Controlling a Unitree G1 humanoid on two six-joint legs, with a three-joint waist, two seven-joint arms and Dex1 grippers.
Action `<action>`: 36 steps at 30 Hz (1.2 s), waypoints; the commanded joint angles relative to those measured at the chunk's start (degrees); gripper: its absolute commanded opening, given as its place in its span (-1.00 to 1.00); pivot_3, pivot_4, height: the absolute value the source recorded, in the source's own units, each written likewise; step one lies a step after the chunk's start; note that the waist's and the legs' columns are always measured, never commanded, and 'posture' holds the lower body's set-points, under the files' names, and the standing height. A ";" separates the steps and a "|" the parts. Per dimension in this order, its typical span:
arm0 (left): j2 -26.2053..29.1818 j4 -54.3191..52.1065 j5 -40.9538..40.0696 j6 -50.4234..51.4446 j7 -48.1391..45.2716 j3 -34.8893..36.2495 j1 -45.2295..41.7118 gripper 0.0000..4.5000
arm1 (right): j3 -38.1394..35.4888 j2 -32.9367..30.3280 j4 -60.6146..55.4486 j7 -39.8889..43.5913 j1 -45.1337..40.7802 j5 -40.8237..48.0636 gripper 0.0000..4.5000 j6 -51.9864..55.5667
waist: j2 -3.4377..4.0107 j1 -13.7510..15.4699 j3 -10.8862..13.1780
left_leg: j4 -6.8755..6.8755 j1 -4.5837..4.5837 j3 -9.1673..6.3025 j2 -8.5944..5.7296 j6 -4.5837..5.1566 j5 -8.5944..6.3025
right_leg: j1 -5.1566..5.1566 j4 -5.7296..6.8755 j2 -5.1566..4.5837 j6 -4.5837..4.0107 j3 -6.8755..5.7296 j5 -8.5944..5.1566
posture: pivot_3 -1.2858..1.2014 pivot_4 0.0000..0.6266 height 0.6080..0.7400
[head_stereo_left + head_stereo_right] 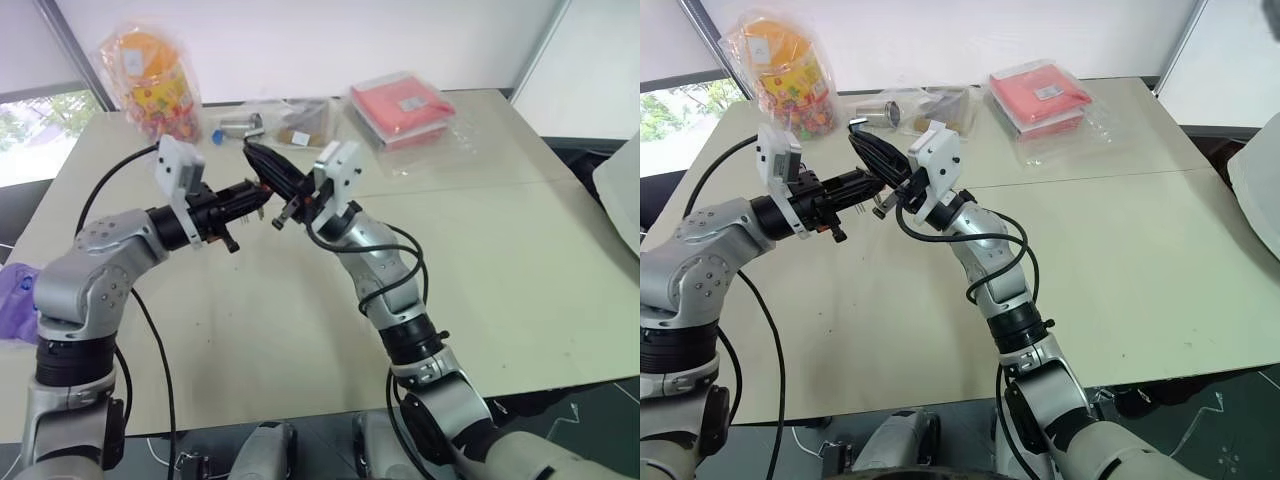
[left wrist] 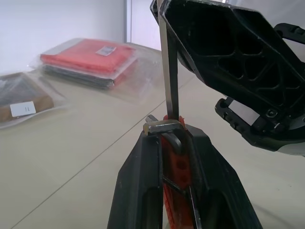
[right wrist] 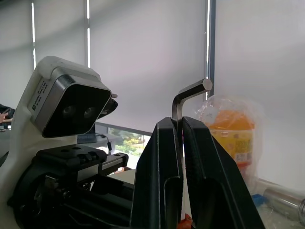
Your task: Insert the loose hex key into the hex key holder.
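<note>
Where the two arms meet above the table (image 1: 520, 300), the nearer stretch of tabletop below them lies bare out to the front edge and to the right edge, so there is open room on those sides. Left gripper (image 1: 262, 196) is clamped shut on the hex key holder (image 2: 175, 164), the orange-red block wedged between its two black fingers. Right gripper (image 1: 283, 215) is closed on the loose hex key (image 2: 167, 71), just beside the holder; the key's long shaft comes down to the holder's top edge, touching or nearly so, can't tell if it is seated. A short silvery key (image 2: 162, 128) lies across the holder's top. Black cables loop off both wrists near the holder. Well beyond the holder: a small metal cylinder (image 1: 240, 126), a clear bag with brown contents (image 1: 300, 122), a red flat packet in clear plastic (image 1: 402, 107), and an orange snack bag (image 1: 155, 85) by the far left corner. The right wrist view shows the key's short bent end (image 3: 193, 89) sticking up past its fingers; the left wrist view shows the shaft meeting the holder.
</note>
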 commanded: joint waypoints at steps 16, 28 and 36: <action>-0.49 -0.62 -5.02 1.65 3.70 3.87 -1.93 -0.95 | -0.95 -0.97 -2.96 -0.92 1.81 -1.12 -0.99 -0.83 | 0.00 0.01 0.00 | 0.00 0.00 0.00 0.00 0.00 0.00 | 0.00 0.00 0.00 0.00 0.00 0.00 | 0.03 -0.52 1.00; -0.05 -1.02 -5.01 1.76 3.48 3.25 -2.02 -0.95 | -1.43 -3.02 -3.94 -0.78 3.13 -0.57 -0.09 0.83 | 0.00 0.08 0.00 | 0.01 0.00 0.00 -0.01 0.00 0.00 | 0.01 0.00 0.00 0.00 0.00 0.00 | 0.03 -0.52 1.00; -0.76 -1.55 -5.69 2.83 3.60 2.21 -1.56 -0.95 | -4.30 -11.65 -13.84 2.24 10.78 2.20 0.34 7.01 | 0.00 0.20 0.00 | 0.01 -0.01 0.00 -0.02 0.00 0.00 | 0.03 -0.01 -0.02 0.00 0.00 0.00 | 0.03 -0.52 1.00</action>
